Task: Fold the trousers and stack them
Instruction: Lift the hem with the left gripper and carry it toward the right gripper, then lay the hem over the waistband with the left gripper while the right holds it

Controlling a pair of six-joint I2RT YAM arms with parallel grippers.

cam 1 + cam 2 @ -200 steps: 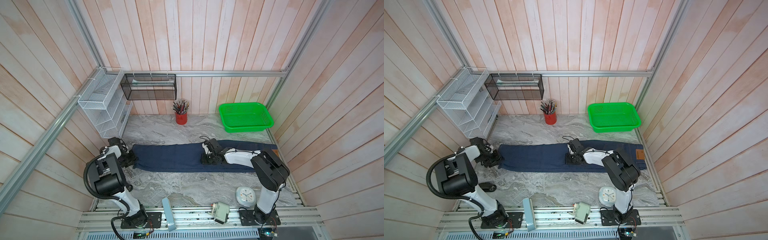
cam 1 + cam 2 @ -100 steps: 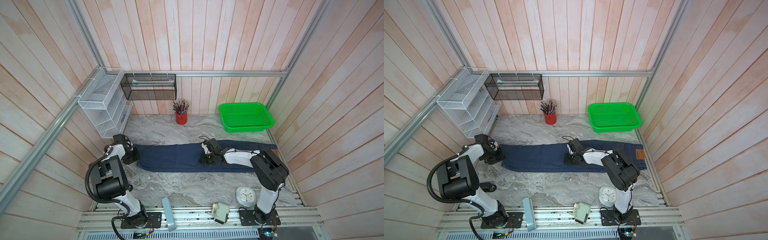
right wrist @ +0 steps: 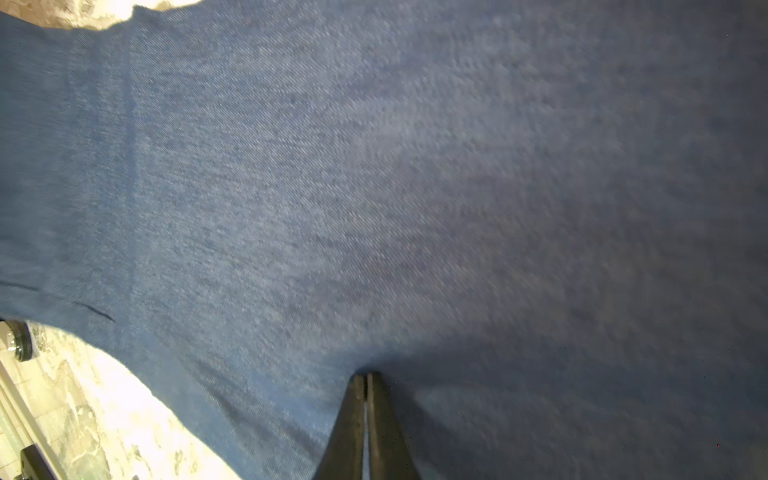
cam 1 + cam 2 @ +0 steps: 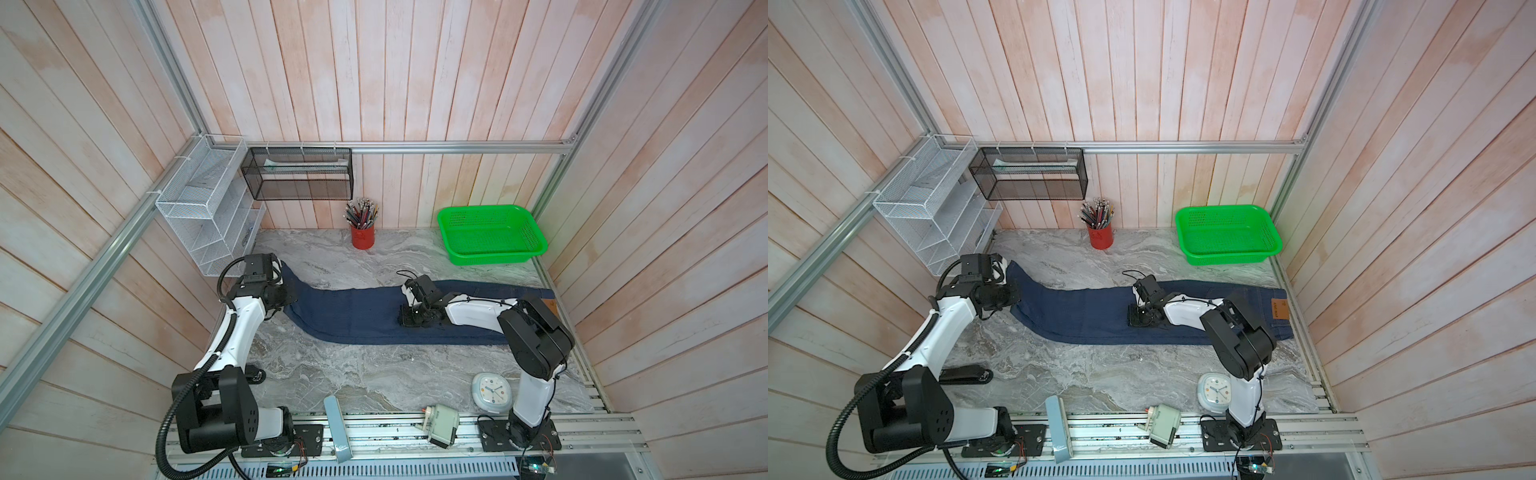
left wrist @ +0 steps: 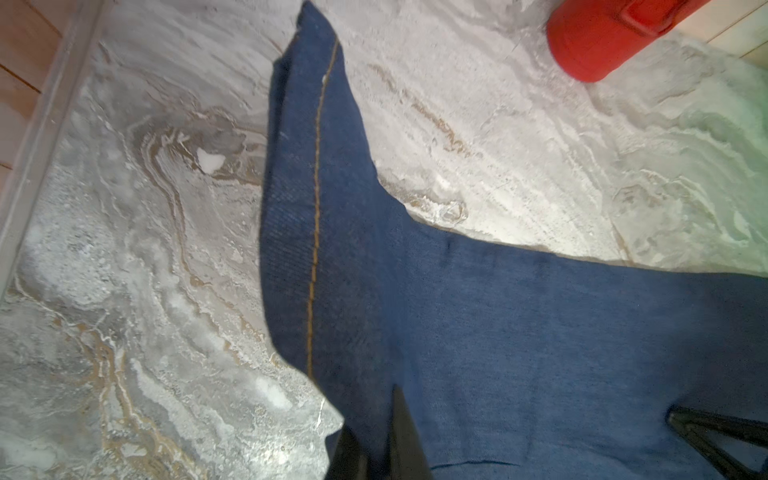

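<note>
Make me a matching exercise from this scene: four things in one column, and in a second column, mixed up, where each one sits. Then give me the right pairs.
Things
1. trousers
2. basket
3. pencil cup
4. clock

Places
A. near the front edge, right side
B. far right corner
C. stretched across the middle of the table
D. against the back wall, near its middle

Pairs: 1-C, 2-B, 3-D, 4-A
</note>
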